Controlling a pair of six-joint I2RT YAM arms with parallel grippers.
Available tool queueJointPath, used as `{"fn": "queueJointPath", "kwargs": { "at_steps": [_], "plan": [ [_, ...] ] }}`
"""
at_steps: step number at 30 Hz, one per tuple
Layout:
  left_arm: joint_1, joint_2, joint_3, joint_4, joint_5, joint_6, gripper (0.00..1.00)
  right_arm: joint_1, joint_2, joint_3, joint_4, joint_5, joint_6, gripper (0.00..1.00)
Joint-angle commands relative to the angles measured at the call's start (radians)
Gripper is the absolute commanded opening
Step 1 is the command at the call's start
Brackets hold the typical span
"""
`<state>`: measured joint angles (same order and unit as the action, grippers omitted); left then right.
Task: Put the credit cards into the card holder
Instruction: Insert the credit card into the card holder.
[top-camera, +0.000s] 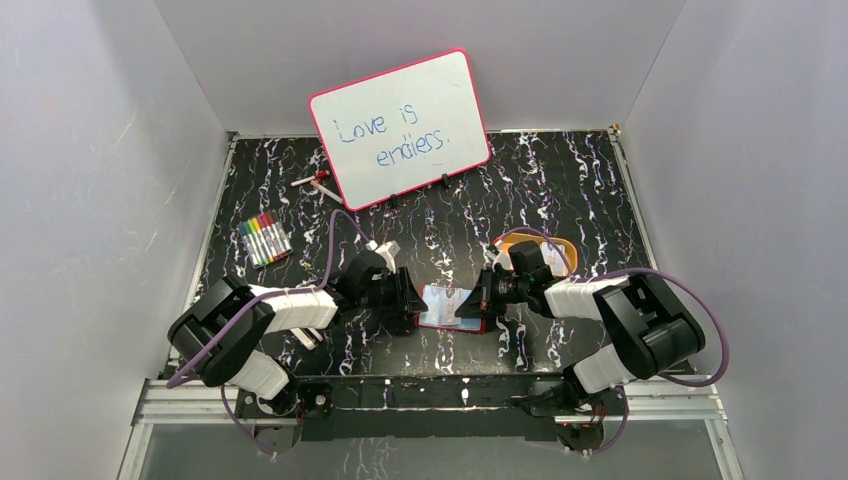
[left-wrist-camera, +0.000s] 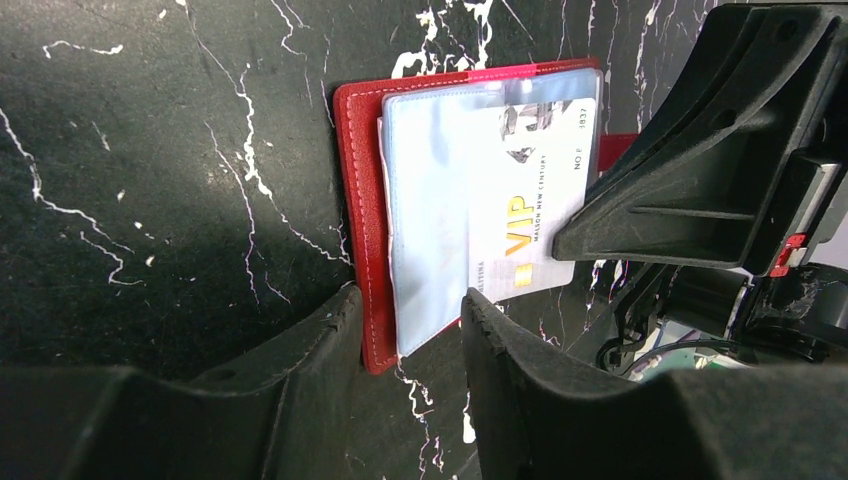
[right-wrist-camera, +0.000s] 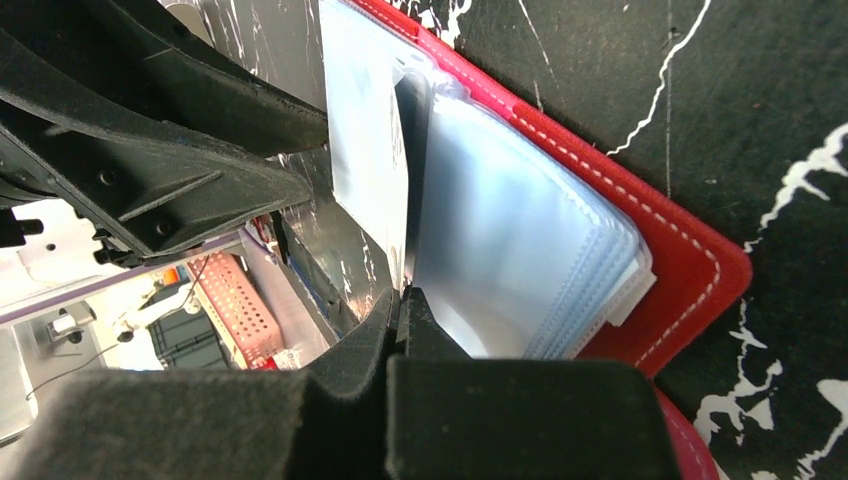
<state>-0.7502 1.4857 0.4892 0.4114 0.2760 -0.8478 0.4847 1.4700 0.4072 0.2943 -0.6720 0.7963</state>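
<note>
The card holder (top-camera: 450, 310) lies open on the table (top-camera: 580, 190) between the two arms, red cover down, pale blue pockets (right-wrist-camera: 510, 240) up; the right tool (right-wrist-camera: 402, 300) is pinched tight on a white credit card (left-wrist-camera: 530, 210) marked VIP, part-way inside a pocket; the left tool (left-wrist-camera: 410, 300) stands half wide astride the holder's edge; whether it grips, I cannot tell.

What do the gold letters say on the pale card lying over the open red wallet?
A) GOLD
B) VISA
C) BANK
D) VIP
D: in the left wrist view the card, lying across the clear pockets of the red card holder, carries large gold letters reading VIP.
</note>
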Motion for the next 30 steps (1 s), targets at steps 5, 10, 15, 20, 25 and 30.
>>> {"fn": "queueJointPath", "kwargs": {
  "at_steps": [5, 10, 15, 20, 25, 30],
  "plan": [
    [-0.017, 0.018, 0.019, -0.029, 0.001, 0.018, 0.39, 0.000, 0.020, -0.036, 0.102, 0.009, 0.035, 0.00],
    [-0.019, 0.013, 0.012, -0.026, 0.000, 0.015, 0.39, 0.000, 0.042, -0.054, 0.180, 0.016, 0.086, 0.00],
    [-0.019, 0.016, 0.011, -0.028, 0.003, 0.010, 0.39, 0.005, 0.074, -0.057, 0.221, 0.007, 0.103, 0.00],
    [-0.020, 0.009, 0.002, -0.025, 0.001, 0.004, 0.39, 0.008, 0.056, -0.083, 0.273, 0.030, 0.134, 0.00],
    [-0.020, 0.014, 0.007, -0.022, 0.006, 0.007, 0.39, 0.014, 0.104, -0.055, 0.276, -0.020, 0.121, 0.00],
    [-0.020, 0.016, 0.008, -0.022, 0.008, 0.007, 0.39, 0.015, 0.109, -0.010, 0.206, -0.041, 0.073, 0.12]
  ]
}}
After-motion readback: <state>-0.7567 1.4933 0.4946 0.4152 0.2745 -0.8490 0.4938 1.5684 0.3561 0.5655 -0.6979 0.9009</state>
